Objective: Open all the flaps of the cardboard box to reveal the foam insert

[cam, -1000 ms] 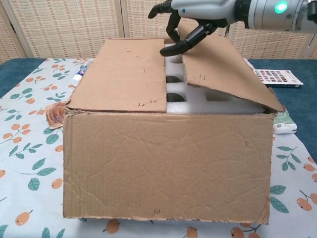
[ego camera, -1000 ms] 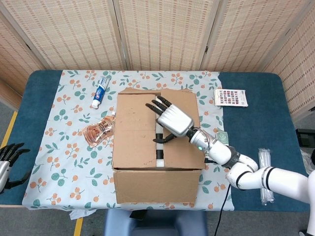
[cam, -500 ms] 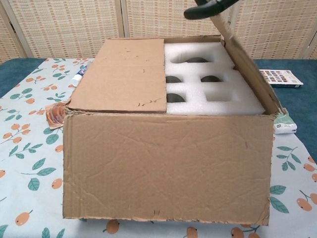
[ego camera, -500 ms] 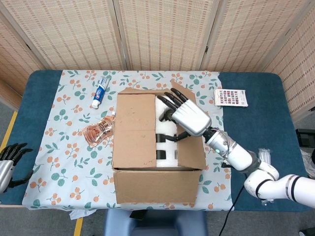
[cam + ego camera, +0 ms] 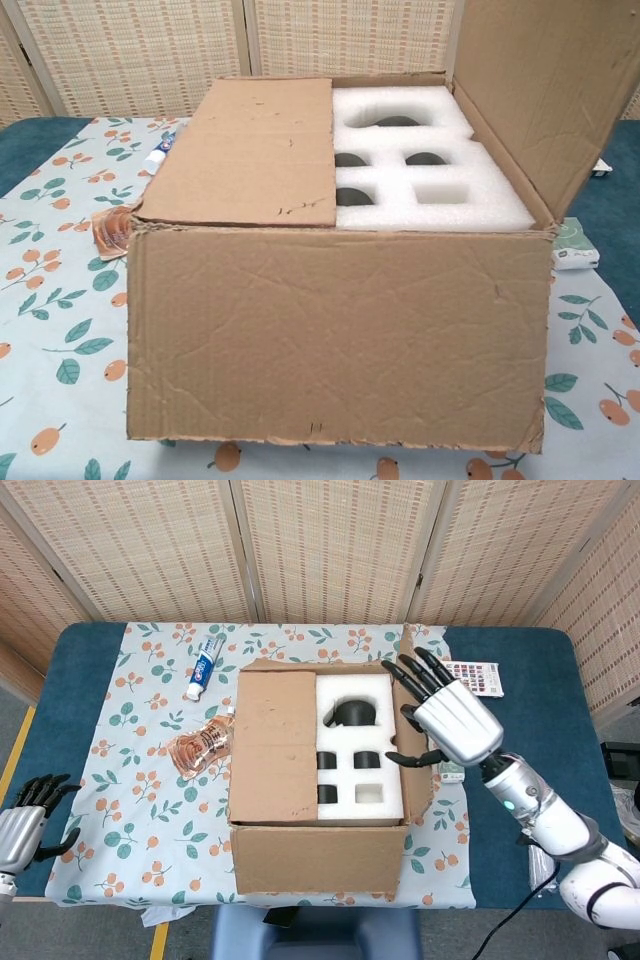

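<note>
Your cardboard box [image 5: 318,780] sits in the middle of the table [image 5: 530,680], on the leaf-patterned cloth [image 5: 130,770], with its near wall facing you. The right flap [image 5: 535,90] stands raised, nearly upright, and the white foam insert [image 5: 358,750] shows beneath it, with dark cut-outs in its right half. The left flap [image 5: 275,745] lies flat over the left half of the box, hiding the foam there.

Your right hand [image 5: 445,720] is at the right side of the box, fingers spread apart and pointing toward the far side, the palm against the outer face of the raised flap. It grips nothing; whether the thumb hooks the flap's edge you cannot tell from the head view, and the chest view shows only the flap, not the hand.

Your left hand [image 5: 25,825] is low at the near left corner, over the table and well apart from the box, its fingers loosely apart and holding nothing.

On the cloth left of the box lie a toothpaste tube [image 5: 204,666] toward the far side and a crumpled plastic bottle [image 5: 200,745] just beside the box's left wall. Right of the box, a small patterned card [image 5: 478,677] lies on the blue table surface, partly behind your right hand, and a small green-and-white packet [image 5: 573,257] rests near the box's right wall.
</note>
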Robot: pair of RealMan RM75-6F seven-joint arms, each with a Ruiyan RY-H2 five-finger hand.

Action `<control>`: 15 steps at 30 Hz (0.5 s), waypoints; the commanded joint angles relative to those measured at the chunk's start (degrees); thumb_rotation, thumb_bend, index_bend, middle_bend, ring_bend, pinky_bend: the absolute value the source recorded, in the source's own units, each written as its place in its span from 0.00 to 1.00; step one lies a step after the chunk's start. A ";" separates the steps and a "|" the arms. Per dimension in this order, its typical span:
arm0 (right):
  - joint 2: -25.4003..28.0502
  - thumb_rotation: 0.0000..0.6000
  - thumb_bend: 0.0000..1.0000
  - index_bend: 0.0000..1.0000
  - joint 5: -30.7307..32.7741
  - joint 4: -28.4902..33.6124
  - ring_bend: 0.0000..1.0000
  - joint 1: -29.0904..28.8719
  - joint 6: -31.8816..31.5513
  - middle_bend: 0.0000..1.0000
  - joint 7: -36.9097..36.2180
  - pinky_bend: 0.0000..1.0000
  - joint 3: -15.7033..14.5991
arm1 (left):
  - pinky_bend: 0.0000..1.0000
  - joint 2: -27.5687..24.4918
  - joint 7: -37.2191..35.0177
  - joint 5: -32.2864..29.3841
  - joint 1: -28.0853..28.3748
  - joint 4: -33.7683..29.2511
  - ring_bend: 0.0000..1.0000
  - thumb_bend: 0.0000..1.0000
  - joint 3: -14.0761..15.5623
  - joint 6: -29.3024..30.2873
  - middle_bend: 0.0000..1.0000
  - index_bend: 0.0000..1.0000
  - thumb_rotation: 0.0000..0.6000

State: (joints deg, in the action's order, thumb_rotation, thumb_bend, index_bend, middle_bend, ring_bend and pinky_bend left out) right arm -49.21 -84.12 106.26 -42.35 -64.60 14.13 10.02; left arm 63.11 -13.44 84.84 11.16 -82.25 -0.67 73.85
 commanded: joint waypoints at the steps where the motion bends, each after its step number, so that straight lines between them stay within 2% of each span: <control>1: 2.88 0.26 0.31 0.69 -2.16 0.99 0.04 3.99 -2.81 0.08 -1.24 0.00 -2.22 | 0.00 0.26 0.77 -0.30 0.14 -0.15 0.06 0.41 -0.04 -0.26 0.14 0.22 1.00; 6: 4.75 0.26 0.31 0.69 -4.65 0.33 0.05 8.45 -5.52 0.09 -1.83 0.00 -4.70 | 0.00 0.58 1.69 -0.17 0.36 -0.53 0.06 0.41 -0.13 -0.17 0.14 0.22 1.00; 12: 4.00 0.26 0.31 0.69 -7.76 -2.60 0.05 12.37 -9.28 0.09 -6.29 0.00 -6.08 | 0.00 1.25 0.99 1.35 0.69 -0.13 0.07 0.41 -0.27 1.09 0.14 0.23 1.00; 15: 2.94 0.25 0.31 0.60 -9.04 -4.83 0.08 14.80 -12.56 0.07 -9.65 0.00 -6.61 | 0.00 0.46 0.83 2.23 1.45 -0.95 0.07 0.41 -0.77 1.46 0.14 0.24 1.00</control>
State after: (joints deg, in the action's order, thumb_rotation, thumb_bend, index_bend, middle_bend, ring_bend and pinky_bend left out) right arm -45.41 -91.99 103.11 -29.40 -74.85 6.78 3.97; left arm 63.93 -12.71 86.67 12.27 -82.84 -1.22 75.12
